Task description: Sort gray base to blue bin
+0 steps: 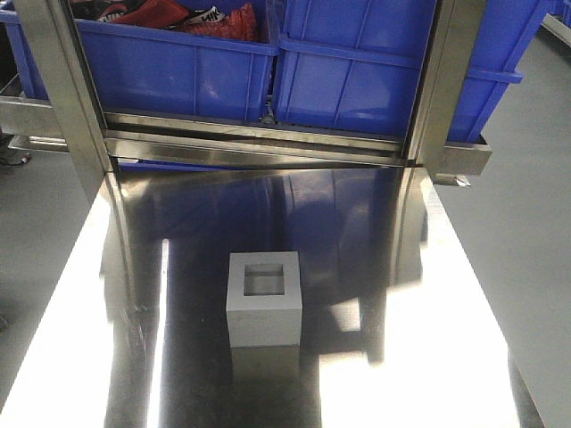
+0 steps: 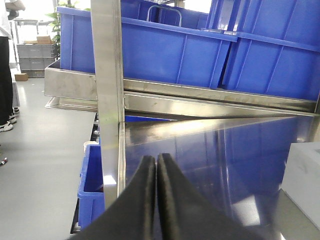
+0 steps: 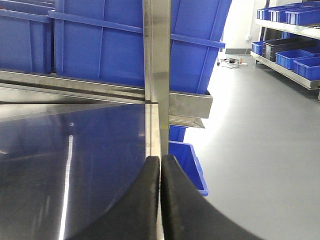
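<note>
Left gripper (image 2: pixel 156 162): black pads pressed flat together, no gap, holding nothing. Right gripper (image 3: pixel 160 164): same, pads shut tight and empty. Both are held level, well above the height of the steel table (image 1: pixel 401 294), pointing at the rack.

Key relation: the gray base (image 1: pixel 265 299) stands alone at lower centre of the front view, recess up, well apart from both grippers. In the left wrist view it clips the right edge (image 2: pixel 304 182). It doesn't show in the right wrist view at all. My read is that the left arm has the better line, with the block ahead and off to its inner side. The block is near-cubic, so there's no long axis to align to. Its faces sit roughly square to the table, so a straight top-down pinch across two opposite walls should work. The pads must open first.

Containers: upper-left blue bin (image 1: pixel 178 76) holds red and black items (image 1: pixel 178 16). For the upper-right blue bin (image 1: pixel 357 89) the interior isn't visible. Both sit on the rack behind the table, well beyond the block. I can't tell which is the target. A smaller blue tote (image 3: pixel 187 162) sits below table level, contents unseen.
</note>
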